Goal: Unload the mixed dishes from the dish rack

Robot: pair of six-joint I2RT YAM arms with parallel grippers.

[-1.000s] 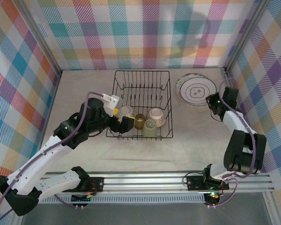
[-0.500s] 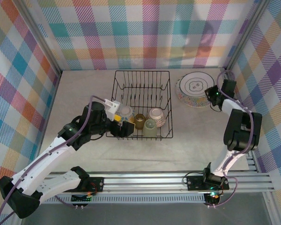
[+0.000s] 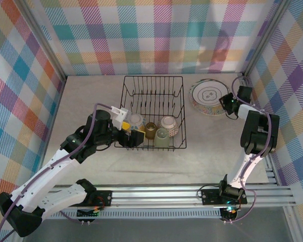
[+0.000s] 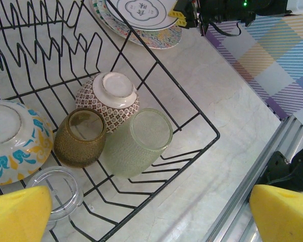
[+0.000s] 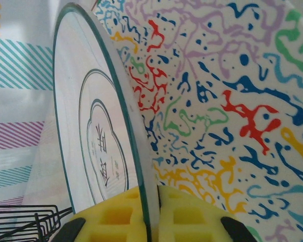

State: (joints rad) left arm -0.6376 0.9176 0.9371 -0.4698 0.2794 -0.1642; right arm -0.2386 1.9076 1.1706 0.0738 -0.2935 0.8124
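The black wire dish rack (image 3: 152, 77) stands mid-table. In its near end lie a blue-and-yellow bowl (image 4: 12, 133), an upturned patterned bowl (image 4: 109, 98), an amber cup (image 4: 81, 137), a pale-green cup (image 4: 139, 141) and a clear cup (image 4: 58, 194). My left gripper (image 4: 151, 214) hangs open over the rack's near left corner (image 3: 133, 136), nothing between its yellow pads (image 4: 17, 214). My right gripper (image 5: 150, 212) is shut on the rim of a white plate with a green edge and dark lines (image 5: 91, 131), right of the rack (image 3: 208, 96), against a colourful squiggle-patterned plate (image 5: 217, 101).
The plates sit near the back right corner, close to the plaid side wall (image 3: 288, 101). An aluminium rail (image 3: 166, 194) runs along the near edge. Bare tabletop (image 3: 86, 96) lies left of the rack and in front of it.
The right gripper has shifted toward the back with the plate, which now lies flatter on the colourful one. The left gripper has drifted slightly at the rack's near left corner, still open.
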